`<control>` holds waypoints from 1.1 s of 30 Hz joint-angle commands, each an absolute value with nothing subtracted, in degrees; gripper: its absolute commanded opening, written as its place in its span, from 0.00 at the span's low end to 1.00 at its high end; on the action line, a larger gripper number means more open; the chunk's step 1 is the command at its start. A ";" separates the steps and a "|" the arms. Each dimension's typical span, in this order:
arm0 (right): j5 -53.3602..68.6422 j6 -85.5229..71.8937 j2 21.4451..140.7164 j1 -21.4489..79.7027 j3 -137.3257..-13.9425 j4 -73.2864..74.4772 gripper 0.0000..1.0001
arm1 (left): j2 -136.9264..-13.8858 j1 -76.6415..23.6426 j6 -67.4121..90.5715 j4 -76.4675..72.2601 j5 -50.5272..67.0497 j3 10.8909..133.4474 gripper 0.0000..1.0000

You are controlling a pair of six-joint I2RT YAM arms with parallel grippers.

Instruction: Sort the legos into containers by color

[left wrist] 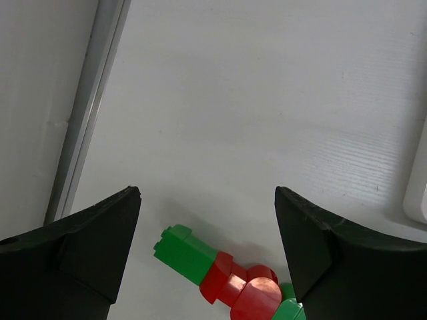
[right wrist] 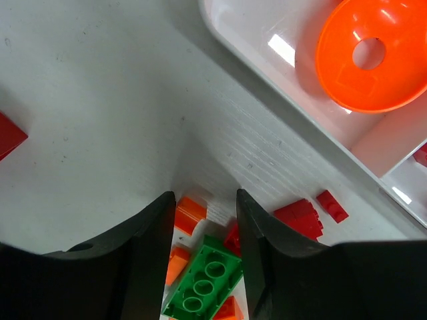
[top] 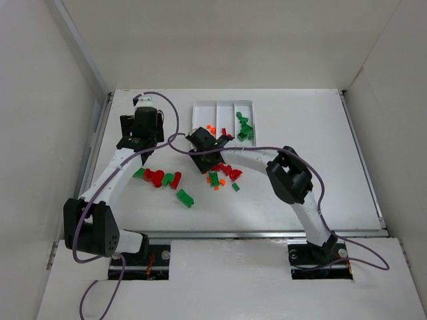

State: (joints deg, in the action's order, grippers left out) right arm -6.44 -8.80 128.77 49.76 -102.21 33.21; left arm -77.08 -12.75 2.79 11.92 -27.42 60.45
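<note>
The right gripper (right wrist: 205, 195) stands just beside the tray's (right wrist: 267, 70) near edge, jaws narrowed about an orange brick (right wrist: 189, 215) and a green brick (right wrist: 203, 280) (gripped or not, I cannot tell). An orange dish (right wrist: 347, 77) lies in the tray. Left of the tray, the left gripper (left wrist: 208, 193) hangs spread wide over bare table beyond green and red bricks (left wrist: 220, 280).

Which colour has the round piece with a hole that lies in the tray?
Orange. The round piece shows best in the right wrist view.
</note>
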 commanded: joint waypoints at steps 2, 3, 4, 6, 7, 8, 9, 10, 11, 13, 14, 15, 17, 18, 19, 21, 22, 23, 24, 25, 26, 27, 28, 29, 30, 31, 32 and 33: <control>-5.36 -9.32 128.76 50.27 -99.49 35.68 0.47 | -74.88 -12.92 2.37 10.46 -27.42 60.12 0.79; -5.36 -9.32 128.76 50.27 -98.97 35.68 0.46 | -74.88 -12.92 2.37 10.46 -27.42 60.12 0.79; -5.36 -9.32 128.76 50.80 -98.96 35.68 0.45 | -74.88 -12.92 2.37 10.46 -27.42 60.12 0.79; -4.75 -9.84 128.76 50.80 -98.96 35.68 0.45 | -74.88 -12.92 2.37 10.46 -27.42 60.12 0.79; -4.75 -9.84 128.76 51.41 -98.96 35.68 0.45 | -74.88 -12.92 2.37 10.46 -27.42 60.12 0.79; -4.75 -9.84 128.15 51.42 -98.96 35.68 0.45 | -74.88 -12.92 2.37 10.46 -27.42 60.12 0.79; -4.75 -9.84 128.14 51.94 -98.96 36.29 0.45 | -75.40 -12.92 2.37 10.46 -27.42 60.12 0.79; -4.75 -9.84 128.14 51.94 -98.96 36.30 0.45 | -75.41 -12.92 2.37 10.46 -27.42 60.12 0.79; -4.75 -9.84 128.14 51.94 -98.96 36.91 0.45 | -75.41 -12.92 2.37 10.46 -26.90 60.12 0.79; -4.75 -9.84 128.14 52.47 -98.96 37.44 0.45 | -75.41 -12.92 2.37 10.46 -26.89 60.12 0.79; -4.75 -10.54 128.14 52.47 -98.96 37.44 0.45 | -75.41 -12.92 2.37 10.46 -26.89 60.12 0.79; -4.75 -10.55 128.14 52.47 -98.96 37.44 0.45 | -75.41 -12.92 2.37 10.46 -26.89 60.12 0.79; -4.22 -11.16 127.53 52.47 -98.26 37.44 0.45 | -75.41 -12.92 2.37 10.46 -26.89 60.12 0.79; -4.22 -11.16 126.83 52.47 -97.65 37.44 0.45 | -75.41 -12.92 2.37 10.46 -26.89 60.12 0.79; -4.22 -11.16 126.83 52.47 -97.65 37.44 0.46 | -75.41 -12.92 2.37 10.46 -26.89 60.12 0.79; -4.22 -11.16 126.30 52.47 -97.65 37.97 0.50 | -75.41 -12.92 2.37 10.46 -26.89 60.12 0.79; -4.22 -11.68 126.30 52.47 -97.12 37.97 0.50 | -75.41 -12.92 2.37 10.46 -26.89 60.12 0.79; -4.22 -11.69 126.30 52.47 -97.12 37.97 0.50 | -75.41 -12.92 2.37 10.46 -26.89 60.12 0.79; -4.22 -11.69 126.30 52.47 -97.12 37.97 0.48 | -75.41 -12.92 2.37 10.46 -26.89 60.12 0.79; -4.22 -11.69 126.82 52.47 -97.12 37.97 0.44 | -75.41 -12.92 2.37 10.46 -26.89 60.12 0.79; -4.22 -11.69 126.83 52.47 -97.12 37.97 0.42 | -75.41 -12.92 2.37 10.46 -26.89 60.12 0.79; -4.22 -11.69 127.35 52.47 -97.73 37.97 0.41 | -75.41 -12.92 2.37 10.46 -26.89 60.12 0.79; -4.22 -11.69 127.88 52.47 -97.73 37.45 0.41 | -75.41 -12.92 2.37 10.46 -26.89 60.12 0.79; -4.22 -11.69 127.88 52.47 -97.73 37.44 0.41 | -75.41 -12.92 2.37 10.46 -26.89 60.12 0.79; -4.22 -11.69 128.49 52.47 -98.43 36.92 0.41 | -75.41 -12.92 2.37 10.46 -26.89 60.12 0.79; -4.22 -11.69 129.11 52.47 -98.96 36.91 0.39 | -75.41 -12.92 2.37 10.46 -26.89 60.12 0.79; -4.22 -11.69 129.11 52.47 -98.96 36.91 0.36 | -75.41 -12.92 2.37 10.46 -26.89 60.12 0.79; -4.22 -11.69 129.89 52.47 -99.83 36.91 0.34 | -75.41 -12.92 2.37 10.46 -26.89 60.12 0.79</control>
State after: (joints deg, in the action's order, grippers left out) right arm -5.93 -10.52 126.63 51.83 -99.04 33.76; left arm -77.08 -12.75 2.76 11.90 -26.98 60.45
